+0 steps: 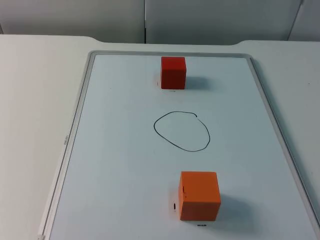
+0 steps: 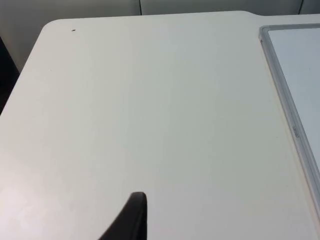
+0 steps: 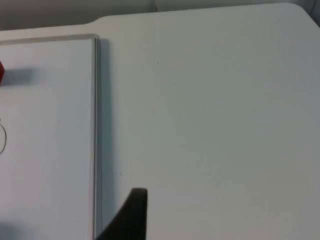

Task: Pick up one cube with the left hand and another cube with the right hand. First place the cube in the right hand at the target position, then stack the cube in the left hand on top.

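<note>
You are at the first step, nothing is picked yet. The red cube [image 1: 173, 72] sits far on the whiteboard [image 1: 115, 150], the orange cube [image 1: 199, 195] near, the drawn circle [image 1: 181, 131] between them. Both pincers wait over the bare desk [image 2: 150, 110] beside the board; open or closed, I cannot tell. Next, bring each pincer over one cube.

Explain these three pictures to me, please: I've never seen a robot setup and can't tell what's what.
It is a two-armed robot at a white table. One camera looks down from above; the others ride on each arm's wrist. On the table lies a whiteboard with a drawn circle, the target. A red cube sits beyond the circle and an orange cube nearer the camera. The black tips are a left finger and a right finger, over bare table beside the board. Nothing is held; both arms wait.
</note>
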Action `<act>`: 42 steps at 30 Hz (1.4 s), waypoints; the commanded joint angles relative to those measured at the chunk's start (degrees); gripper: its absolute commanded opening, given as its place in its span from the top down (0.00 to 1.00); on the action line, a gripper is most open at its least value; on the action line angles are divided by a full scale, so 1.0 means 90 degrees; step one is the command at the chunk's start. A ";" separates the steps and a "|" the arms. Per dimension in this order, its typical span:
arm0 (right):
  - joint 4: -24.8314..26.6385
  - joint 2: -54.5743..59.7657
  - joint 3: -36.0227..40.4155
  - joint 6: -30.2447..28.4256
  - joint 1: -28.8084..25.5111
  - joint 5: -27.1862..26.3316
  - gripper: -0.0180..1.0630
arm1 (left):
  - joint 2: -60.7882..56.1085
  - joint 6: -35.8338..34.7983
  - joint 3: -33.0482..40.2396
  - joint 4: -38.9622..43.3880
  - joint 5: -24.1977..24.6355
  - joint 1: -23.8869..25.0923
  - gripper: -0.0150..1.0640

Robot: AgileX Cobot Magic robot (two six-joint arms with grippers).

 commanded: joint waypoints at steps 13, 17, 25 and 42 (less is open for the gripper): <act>0.0034 -0.0026 0.0055 -0.0043 0.0230 -0.0064 0.01 | -0.0026 0.0000 0.0018 -0.0048 -0.0054 0.0027 0.01; 0.0034 -0.0026 0.0055 -0.0043 0.0230 -0.0064 0.01 | -0.0026 0.0000 0.0018 -0.0048 -0.0054 0.0027 0.01; 0.0034 -0.0026 0.0055 -0.0043 0.0230 -0.0064 0.01 | -0.0026 0.0000 0.0018 -0.0048 -0.0054 0.0027 0.01; 0.0034 -0.0026 0.0055 -0.0043 0.0230 -0.0064 0.01 | -0.0026 0.0000 0.0018 -0.0048 -0.0054 0.0027 0.01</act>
